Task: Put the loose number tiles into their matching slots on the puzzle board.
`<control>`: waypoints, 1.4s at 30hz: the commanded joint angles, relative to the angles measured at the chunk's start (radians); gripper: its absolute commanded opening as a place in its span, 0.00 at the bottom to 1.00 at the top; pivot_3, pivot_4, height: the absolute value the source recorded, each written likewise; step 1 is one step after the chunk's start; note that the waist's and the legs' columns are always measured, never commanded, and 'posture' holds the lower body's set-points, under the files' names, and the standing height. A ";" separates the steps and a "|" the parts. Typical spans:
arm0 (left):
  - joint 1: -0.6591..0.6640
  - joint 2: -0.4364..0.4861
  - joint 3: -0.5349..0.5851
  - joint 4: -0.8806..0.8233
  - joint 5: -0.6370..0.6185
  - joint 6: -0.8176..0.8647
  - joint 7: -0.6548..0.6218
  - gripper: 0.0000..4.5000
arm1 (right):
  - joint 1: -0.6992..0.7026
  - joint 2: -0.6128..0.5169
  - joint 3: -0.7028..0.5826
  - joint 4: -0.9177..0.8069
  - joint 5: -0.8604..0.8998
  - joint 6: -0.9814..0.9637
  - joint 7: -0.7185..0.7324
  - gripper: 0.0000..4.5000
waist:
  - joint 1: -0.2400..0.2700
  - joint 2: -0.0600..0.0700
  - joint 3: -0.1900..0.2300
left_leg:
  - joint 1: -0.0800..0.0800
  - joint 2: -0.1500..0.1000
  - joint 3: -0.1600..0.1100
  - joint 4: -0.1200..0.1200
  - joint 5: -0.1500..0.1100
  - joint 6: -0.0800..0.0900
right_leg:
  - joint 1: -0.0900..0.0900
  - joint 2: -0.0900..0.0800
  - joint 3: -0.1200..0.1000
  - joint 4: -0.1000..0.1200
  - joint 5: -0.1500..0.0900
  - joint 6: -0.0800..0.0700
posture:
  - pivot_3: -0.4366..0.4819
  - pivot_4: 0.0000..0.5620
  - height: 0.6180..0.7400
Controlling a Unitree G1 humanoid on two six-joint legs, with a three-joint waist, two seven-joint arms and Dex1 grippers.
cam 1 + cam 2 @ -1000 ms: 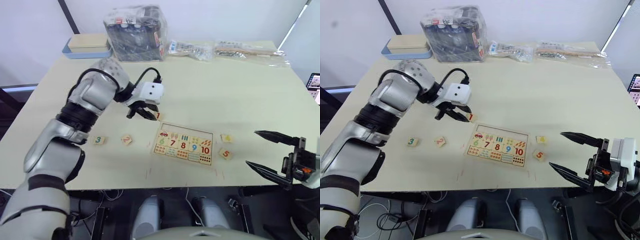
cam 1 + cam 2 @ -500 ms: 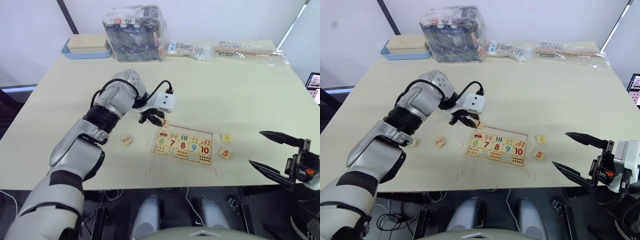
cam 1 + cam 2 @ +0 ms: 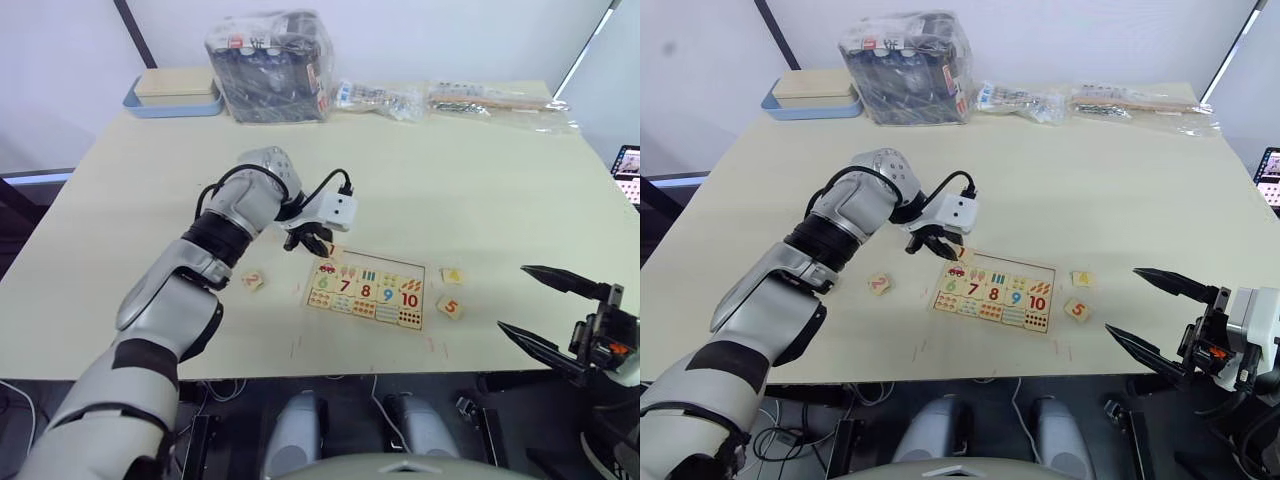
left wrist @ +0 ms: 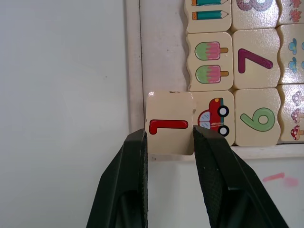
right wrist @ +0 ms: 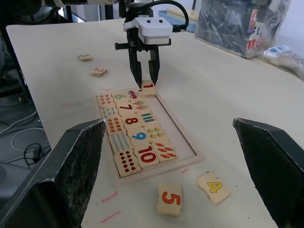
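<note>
Light-wood puzzle board [image 3: 366, 292] lies on the tabletop [image 3: 480, 180], lower rows filled with 6 to 10 and picture squares, top-row slots [image 5: 167, 124] bare. Left end effector [image 4: 168, 137] pinches tile 1 [image 4: 169, 123] at the board's 10 o'clock corner, over the rim beside the car square; a second ago hung clear of the board, toward 9 o'clock. Right end effector [image 3: 540, 310] spread wide, at 4 o'clock. Tiles 4 [image 3: 452, 275] and 5 [image 3: 451, 307] at 3 o'clock, tile 2 [image 3: 252, 281] at 9.
</note>
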 commanded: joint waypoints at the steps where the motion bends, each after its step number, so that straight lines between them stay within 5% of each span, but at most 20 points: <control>1: -0.040 -0.010 -0.006 0.007 0.021 -0.019 -0.012 0.20 | 0.010 0.009 -0.018 -0.038 0.003 -0.026 -0.008 1.00 | -0.001 0.000 0.000 | 0.000 0.000 0.000 0.000 0.000 0.000 | 0.000 0.000 0.000 0.000 0.000 0.000 | 0.48 0.27 1.00; 42: -0.027 -0.036 -0.003 0.030 0.082 -0.038 -0.023 0.20 | 0.026 0.027 -0.004 -0.080 -0.002 -0.018 -0.054 1.00 | 0.000 0.000 0.000 | 0.000 0.000 0.000 0.000 0.000 0.000 | 0.000 0.000 0.000 0.000 0.000 0.000 | 0.48 0.27 1.00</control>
